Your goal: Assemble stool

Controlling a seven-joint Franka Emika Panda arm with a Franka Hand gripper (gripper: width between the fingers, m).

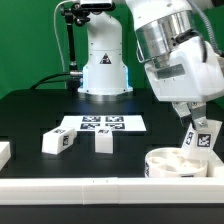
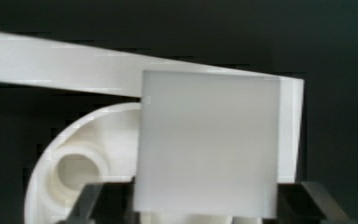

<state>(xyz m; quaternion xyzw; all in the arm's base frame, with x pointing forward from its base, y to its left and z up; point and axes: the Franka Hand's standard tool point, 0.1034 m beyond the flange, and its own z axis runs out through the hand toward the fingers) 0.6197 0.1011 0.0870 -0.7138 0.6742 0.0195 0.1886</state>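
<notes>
The round white stool seat (image 1: pixel 172 162) lies socket side up at the front of the exterior view's right. My gripper (image 1: pixel 196 128) is shut on a white tagged stool leg (image 1: pixel 201 139) and holds it tilted just above the seat's right part. In the wrist view the leg (image 2: pixel 215 140) fills the middle between my dark fingers (image 2: pixel 101 200), with the seat and a socket (image 2: pixel 78 170) behind it. Two more white legs, one (image 1: pixel 57 141) and the other (image 1: pixel 103 141), lie on the black table at the exterior view's left and middle.
The marker board (image 1: pixel 100 124) lies flat behind the two loose legs. A long white rail (image 1: pixel 90 190) runs along the table's front edge, and it shows as a white band in the wrist view (image 2: pixel 69 62). The robot's base (image 1: pixel 103 60) stands at the back.
</notes>
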